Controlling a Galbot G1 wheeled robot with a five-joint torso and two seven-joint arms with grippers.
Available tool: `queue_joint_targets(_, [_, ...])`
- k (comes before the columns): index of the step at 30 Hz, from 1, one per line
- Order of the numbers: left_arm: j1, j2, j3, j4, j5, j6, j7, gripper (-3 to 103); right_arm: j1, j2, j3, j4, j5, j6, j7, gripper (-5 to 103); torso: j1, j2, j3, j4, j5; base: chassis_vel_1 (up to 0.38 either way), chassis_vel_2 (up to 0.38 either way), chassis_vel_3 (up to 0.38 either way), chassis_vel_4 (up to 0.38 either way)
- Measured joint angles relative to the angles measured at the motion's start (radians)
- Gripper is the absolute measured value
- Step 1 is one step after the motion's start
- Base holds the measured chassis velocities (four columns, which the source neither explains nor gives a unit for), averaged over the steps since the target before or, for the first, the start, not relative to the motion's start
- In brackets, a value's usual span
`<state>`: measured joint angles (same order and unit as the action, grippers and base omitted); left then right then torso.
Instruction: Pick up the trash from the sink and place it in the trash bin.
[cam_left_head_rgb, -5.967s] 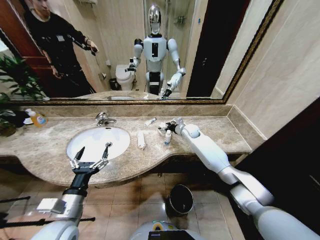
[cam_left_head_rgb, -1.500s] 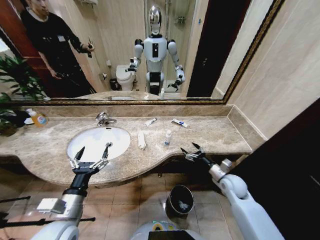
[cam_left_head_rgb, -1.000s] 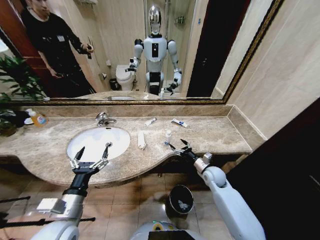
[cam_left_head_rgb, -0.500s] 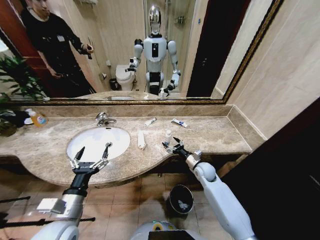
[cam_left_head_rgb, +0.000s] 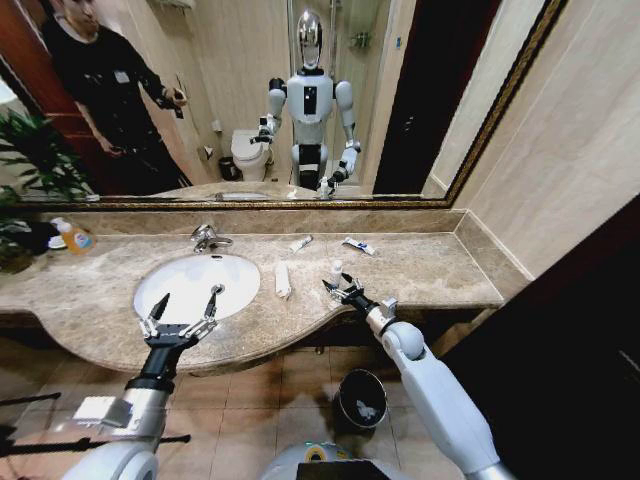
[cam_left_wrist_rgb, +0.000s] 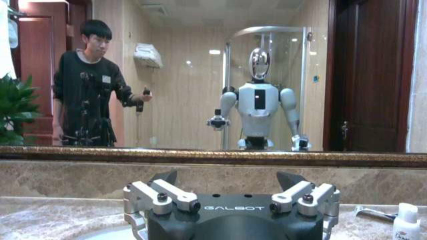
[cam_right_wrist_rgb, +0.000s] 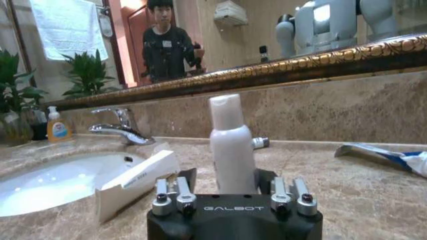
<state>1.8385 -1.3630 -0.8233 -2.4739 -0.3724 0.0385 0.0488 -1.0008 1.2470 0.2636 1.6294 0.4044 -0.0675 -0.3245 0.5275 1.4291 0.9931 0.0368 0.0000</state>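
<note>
On the marble counter (cam_left_head_rgb: 430, 262), seen from my head, my right gripper (cam_left_head_rgb: 340, 290) is spread open just at the small white bottle (cam_left_head_rgb: 336, 270); my left gripper (cam_left_head_rgb: 184, 308) hangs open over the sink (cam_left_head_rgb: 165, 290); the trash bin (cam_left_head_rgb: 362, 398) sits on the floor below; from my right wrist, the bottle (cam_right_wrist_rgb: 231, 145) stands upright between my unclenched fingers (cam_right_wrist_rgb: 168, 192), a flat long packet (cam_right_wrist_rgb: 133, 182) beside it.

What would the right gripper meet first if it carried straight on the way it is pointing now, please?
Most likely the small white bottle: it stands upright on the counter directly ahead of the open right gripper, centred between its fingers. Past it lie the marble backsplash and mirror.
</note>
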Motion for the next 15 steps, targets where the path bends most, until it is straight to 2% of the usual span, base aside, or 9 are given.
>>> queue_joint_targets(1, [0.0, 0.0, 0.0, 0.0, 0.0, 0.0, 0.0, 100, 0.0, 0.0, 0.0, 0.0, 0.0, 0.0, 0.0, 64, 0.0, 0.0, 0.0, 0.0, 0.0, 0.0, 0.0, 0.0, 0.0])
queue_joint_targets(4, [0.0, 0.0, 0.0, 0.0, 0.0, 0.0, 0.0, 100, 0.014, -0.002, -0.008, -0.004, 0.007, 0.002, 0.013, 47, 0.0, 0.0, 0.0, 0.0, 0.0, 0.0, 0.0, 0.0, 0.0])
queue_joint_targets(5, [0.0, 0.0, 0.0, 0.0, 0.0, 0.0, 0.0, 100, 0.014, -0.002, -0.008, -0.004, 0.007, 0.002, 0.013, 47, 0.0, 0.0, 0.0, 0.0, 0.0, 0.0, 0.0, 0.0, 0.0])
queue_joint_targets(7, [0.0, 0.0, 0.0, 0.0, 0.0, 0.0, 0.0, 100, 0.022, -0.006, -0.017, 0.009, 0.026, -0.018, 0.039, 37, 0.0, 0.0, 0.0, 0.0, 0.0, 0.0, 0.0, 0.0, 0.0])
queue_joint_targets(8, [0.0, 0.0, 0.0, 0.0, 0.0, 0.0, 0.0, 100, 0.022, -0.006, -0.017, 0.009, 0.026, -0.018, 0.039, 37, 0.0, 0.0, 0.0, 0.0, 0.0, 0.0, 0.0, 0.0, 0.0])
queue_joint_targets(11, [0.0, 0.0, 0.0, 0.0, 0.0, 0.0, 0.0, 100, 0.025, -0.015, -0.017, 0.025, 0.035, -0.042, 0.045, 25, 0.0, 0.0, 0.0, 0.0001, 0.0, 0.0, 0.0, 0.0, 0.0])
queue_joint_targets(13, [0.0, 0.0, 0.0, 0.0, 0.0, 0.0, 0.0, 100, 0.025, -0.019, -0.014, 0.029, 0.036, -0.046, 0.045, 25, 0.0, 0.0, 0.0, 0.0, 0.0001, 0.0, 0.0, 0.0, 0.0])
queue_joint_targets(14, [0.0, 0.0, 0.0, 0.0, 0.0, 0.0, 0.0, 100, 0.019, -0.03, -0.001, 0.05, 0.043, -0.051, 0.041, 19, 0.0, 0.0, 0.0, 0.0002, 0.0003, 0.0, 0.0, 0.0, 0.0])
queue_joint_targets(15, [0.0, 0.0, 0.0, 0.0, 0.0, 0.0, 0.0, 100, 0.007, -0.043, 0.016, 0.077, 0.054, -0.056, 0.03, 19, 0.0, 0.0, 0.0, 0.0003, 0.0004, 0.0, 0.0, 0.0, 0.0])
